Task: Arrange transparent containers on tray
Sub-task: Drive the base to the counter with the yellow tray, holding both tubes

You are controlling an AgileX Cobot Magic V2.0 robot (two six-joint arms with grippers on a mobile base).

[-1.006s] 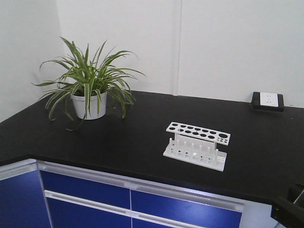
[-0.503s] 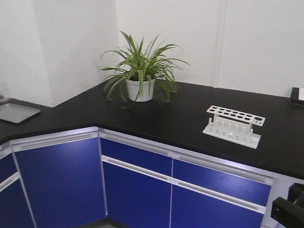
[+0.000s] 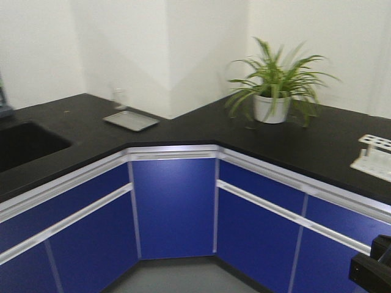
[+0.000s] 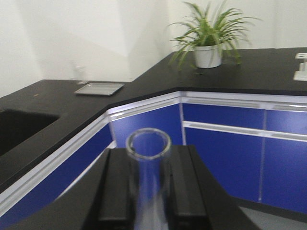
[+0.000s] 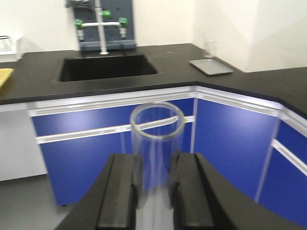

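Two glass tubes, gripped upright: left tube point(image 4: 147, 191) in the left gripper point(image 4: 150, 154), right tube point(image 5: 157, 125) in the right gripper point(image 5: 155, 159). One yellow tray point(image 5: 4, 76), cut off far left on the counter. One white rack point(image 3: 374, 156), blurred, cut off right.

tabletop point(image 3: 183, 131): black
cabinet doors point(image 3: 174, 207): blue, silver-trimmed
test tubes point(image 4: 147, 143) point(image 5: 157, 139): clear
plant point(image 3: 275, 76): green
pot point(image 3: 270, 108): white
rack point(image 3: 374, 155): white

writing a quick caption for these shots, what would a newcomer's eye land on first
A clear glass test tube stands upright between the left fingers, and a second test tube stands between the right fingers. Each one fills the foreground of its wrist view. Beyond them, bright blue cabinets run under a black countertop, with a green potted plant on its right stretch in the front view.
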